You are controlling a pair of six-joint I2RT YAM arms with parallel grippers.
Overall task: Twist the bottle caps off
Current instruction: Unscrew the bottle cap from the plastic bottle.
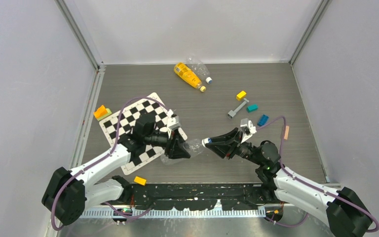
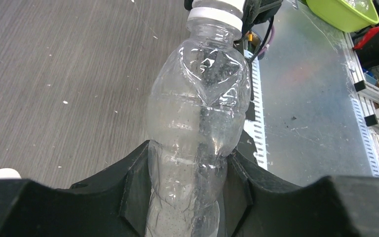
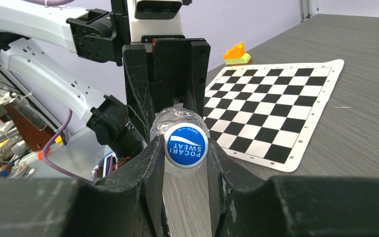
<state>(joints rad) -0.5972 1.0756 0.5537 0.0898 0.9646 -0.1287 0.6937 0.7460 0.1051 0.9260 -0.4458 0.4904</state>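
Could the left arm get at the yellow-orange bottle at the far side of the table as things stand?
Probably not yet: the left end effector is shut on the clear bottle, whose cap the right end effector grips. Otherwise nothing stands between it and the yellow-orange bottle, which lies far off.

The bottle (image 2: 197,123) was moulded in clear, glossy, crinkled plastic; the cap (image 3: 186,145) was finished smooth, the table (image 1: 276,84) matt and grained.

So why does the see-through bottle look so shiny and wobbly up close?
Left wrist view: lights bounce off the crinkled clear bottle as white glints, and its creases bend what's behind. Right wrist view: the blue-topped cap is sharp, with little glare. Top view: the bottle looks small and faint, under even light.
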